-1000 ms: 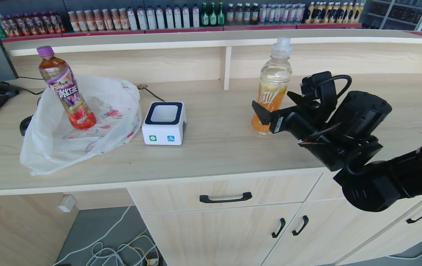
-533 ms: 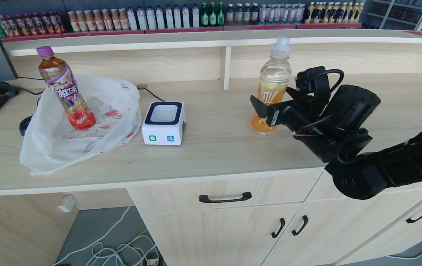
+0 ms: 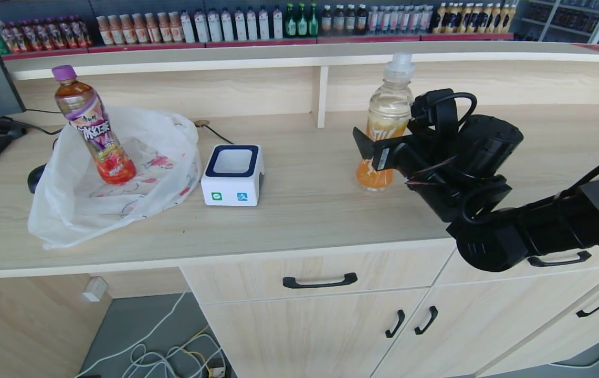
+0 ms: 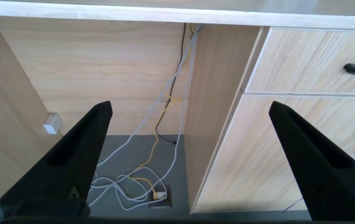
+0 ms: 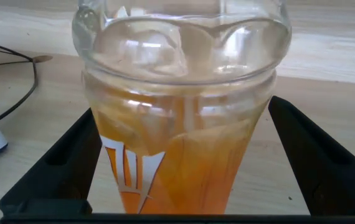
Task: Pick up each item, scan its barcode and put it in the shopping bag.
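Our right end effector (image 3: 383, 144) has its fingers spread wide on either side of the orange drink bottle (image 3: 387, 113), level with the lower half of its body. The right wrist view shows nothing clamped yet. We judge the step in hand to be the grasp. To do it well, we should bring the bottle deep and centred between the fingers, then close evenly on the straight labelled part and not on the narrower shoulder. That way the smooth plastic neither tips nor twists out. A firm but moderate squeeze suits it, since the wall looks thin. We then lift straight up before carrying it across to the scanner (image 3: 233, 176).

Our left end effector (image 4: 190, 155) hangs below the tabletop (image 3: 304, 215) edge, its fingers apart and empty, facing the cupboard front.

The bottle stands upright on the right part of the tabletop, well apart from the scanner and the shopping bag (image 3: 168, 152). Its cap points up, so its long axis is vertical. The printed label faces our wrist camera, and we cannot make out a barcode. A tea bottle (image 3: 94, 126) already stands, leaning a little, in the bag.
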{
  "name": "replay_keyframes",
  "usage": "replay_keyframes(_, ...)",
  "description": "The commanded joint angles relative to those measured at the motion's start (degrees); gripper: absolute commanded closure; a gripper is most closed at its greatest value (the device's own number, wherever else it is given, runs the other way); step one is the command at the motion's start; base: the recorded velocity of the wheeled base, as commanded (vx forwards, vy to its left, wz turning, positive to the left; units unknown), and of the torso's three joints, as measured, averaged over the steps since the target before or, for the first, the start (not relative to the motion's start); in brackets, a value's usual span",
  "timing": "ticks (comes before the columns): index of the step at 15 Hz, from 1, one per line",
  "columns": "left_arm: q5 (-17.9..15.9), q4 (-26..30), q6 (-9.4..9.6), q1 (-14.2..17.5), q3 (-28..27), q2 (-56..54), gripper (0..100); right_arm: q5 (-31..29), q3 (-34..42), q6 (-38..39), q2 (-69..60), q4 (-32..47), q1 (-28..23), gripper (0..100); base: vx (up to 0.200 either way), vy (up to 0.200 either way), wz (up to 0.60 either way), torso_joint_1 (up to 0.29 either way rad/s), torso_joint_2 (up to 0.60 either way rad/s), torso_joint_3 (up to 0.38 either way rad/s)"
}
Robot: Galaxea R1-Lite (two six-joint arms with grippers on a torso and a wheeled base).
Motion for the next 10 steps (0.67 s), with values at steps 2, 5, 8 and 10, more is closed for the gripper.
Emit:
replay_keyframes(2,0.0,0.04,0.0,0.0,0.0,-0.02,0,-0.04,-1.15,-0.02,1.64,-0.09,-0.11,0,0.0,0.0,0.0,0.0,0.0,0.0)
replay_keyframes(5,0.0,-0.05,0.0,0.0,0.0,0.06,0,0.14,-1.68,0.07,1.64,0.09,-0.11,0,0.0,0.0,0.0,0.0,0.0,0.0)
replay_keyframes(8,0.0,0.04,0.0,0.0,0.0,0.06,0,0.31,-4.14,0.25,1.73,3.25,-0.46,0,0.0,0.0,0.0,0.0,0.0,0.0)
replay_keyframes(10,0.0,-0.05,0.0,0.0,0.0,-0.02,0,0.31,-5.19,0.42,2.17,3.87,-0.46,0,0.0,0.0,0.0,0.0,0.0,0.0)
